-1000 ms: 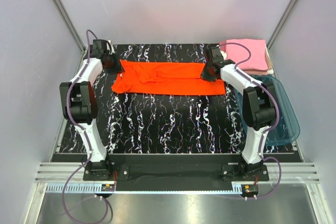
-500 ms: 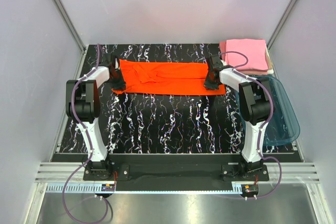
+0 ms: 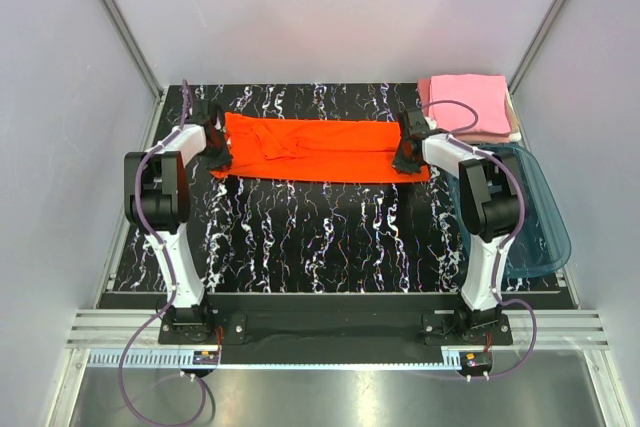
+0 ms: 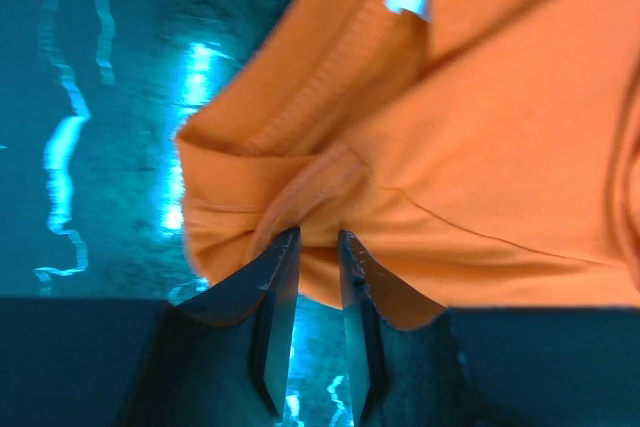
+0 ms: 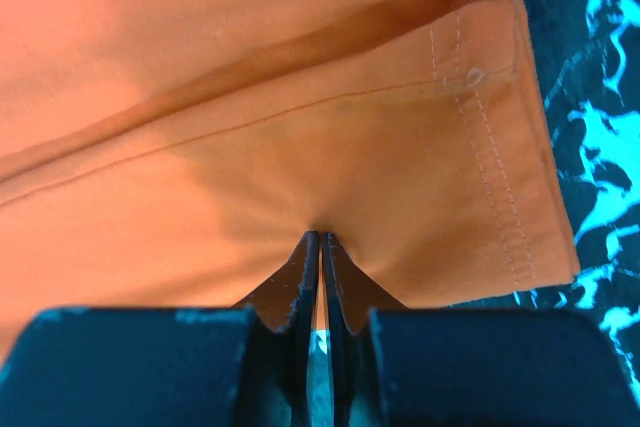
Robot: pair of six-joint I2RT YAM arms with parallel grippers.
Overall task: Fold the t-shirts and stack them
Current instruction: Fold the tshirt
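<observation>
An orange-red t-shirt lies folded into a long strip across the far part of the marbled black table. At the strip's near left corner, my left gripper is part open around a bunched fold of the orange cloth, which sits between the jaw tips. At the near right corner, beside the stitched hem, my right gripper presses on the cloth, its jaws almost touching. A folded light pink t-shirt stack lies at the far right corner.
A translucent teal tub sits at the table's right edge, just outside the right arm. Metal frame posts and grey walls close in the left, right and back sides.
The left gripper came from the far left corner down to the shirt's near left corner. The right gripper shifted slightly nearer. The shirt's left end now looks squarer.
</observation>
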